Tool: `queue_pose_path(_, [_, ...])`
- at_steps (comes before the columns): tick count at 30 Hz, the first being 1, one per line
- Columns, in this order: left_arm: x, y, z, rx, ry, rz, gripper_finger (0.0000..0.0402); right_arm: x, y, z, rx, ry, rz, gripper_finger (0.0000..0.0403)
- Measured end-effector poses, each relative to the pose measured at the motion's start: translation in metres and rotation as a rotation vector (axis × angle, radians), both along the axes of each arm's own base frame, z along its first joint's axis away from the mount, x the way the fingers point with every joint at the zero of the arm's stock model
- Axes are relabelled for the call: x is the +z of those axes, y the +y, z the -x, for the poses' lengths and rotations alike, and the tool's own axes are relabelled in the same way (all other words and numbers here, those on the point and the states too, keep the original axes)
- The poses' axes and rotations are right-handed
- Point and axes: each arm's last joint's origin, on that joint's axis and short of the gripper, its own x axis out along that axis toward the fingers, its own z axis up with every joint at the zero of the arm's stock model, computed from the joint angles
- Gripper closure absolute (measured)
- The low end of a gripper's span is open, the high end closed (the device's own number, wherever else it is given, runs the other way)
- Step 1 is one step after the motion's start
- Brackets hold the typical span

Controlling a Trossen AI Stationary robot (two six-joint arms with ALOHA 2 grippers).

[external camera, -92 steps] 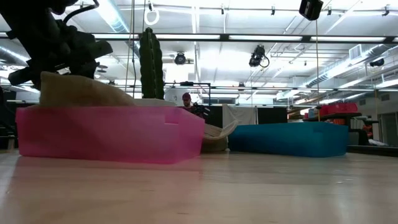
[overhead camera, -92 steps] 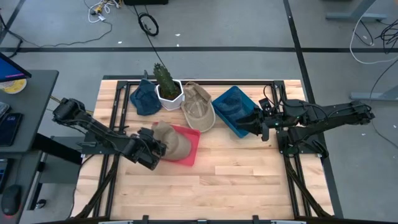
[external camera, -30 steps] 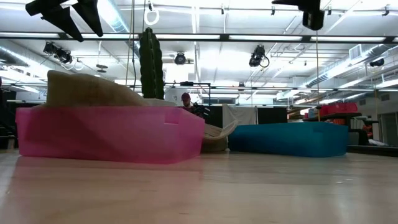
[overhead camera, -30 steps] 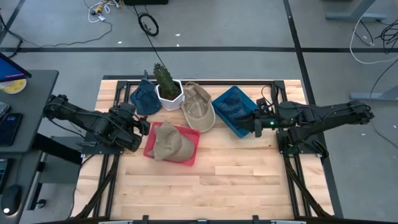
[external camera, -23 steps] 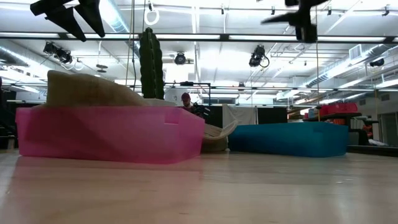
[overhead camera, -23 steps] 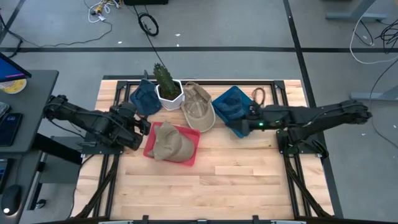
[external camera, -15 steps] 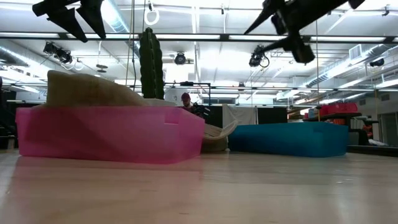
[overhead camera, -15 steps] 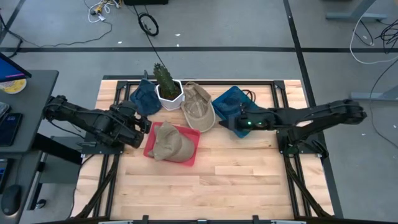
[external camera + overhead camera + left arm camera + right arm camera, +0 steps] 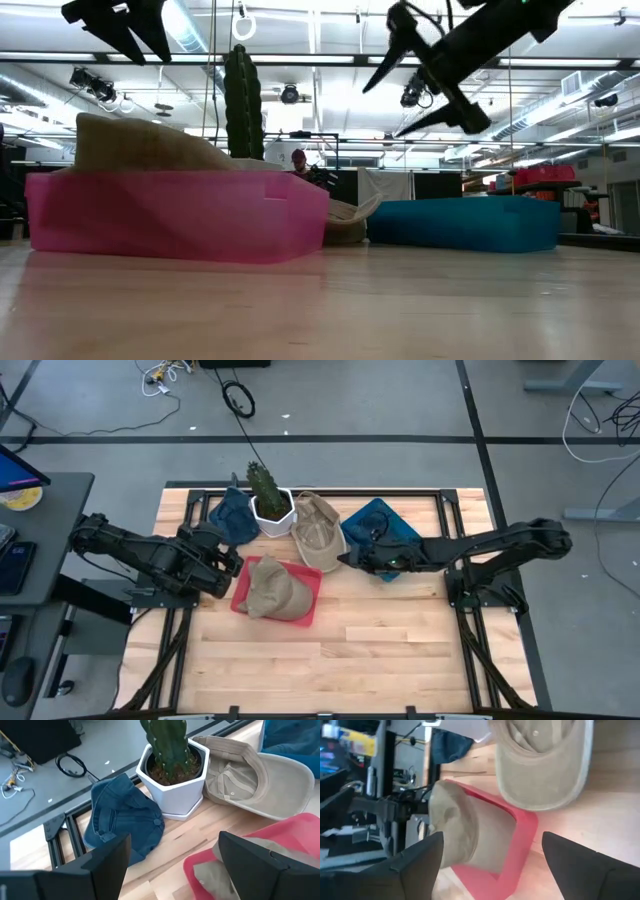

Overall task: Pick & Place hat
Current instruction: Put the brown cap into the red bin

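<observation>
- Reaching across the surface, right tool released, empty, just beside beige cap; left tool released beside pink bin
- Beige cap: upturned between cactus pot and blue bin; judged light, soft, floppy; pinch stiffer brim

Low view: pink bin wall hides lower half of tan hat. Left end effector cut by top edge. Right wrist view: beige cap crown cropped.
</observation>
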Motion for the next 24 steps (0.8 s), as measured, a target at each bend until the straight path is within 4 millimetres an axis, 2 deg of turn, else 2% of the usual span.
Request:
queue_pose_path(13, [0.001,0.001,0.000,-0.056,0.061,-0.081,0.0099,-0.046,-0.002,-0.026,-0.221,0.058,-0.095,0.0102])
queue_pose_path(19, [0.002,0.001,0.000,-0.056,0.061,-0.103,0.0099,-0.067,0.003,-0.033,-0.286,0.094,-0.127,0.0106])
queue_pose_path(24, [0.002,0.001,0.000,-0.054,0.056,-0.112,0.0099,-0.078,0.003,-0.039,-0.366,0.058,-0.121,0.0106])
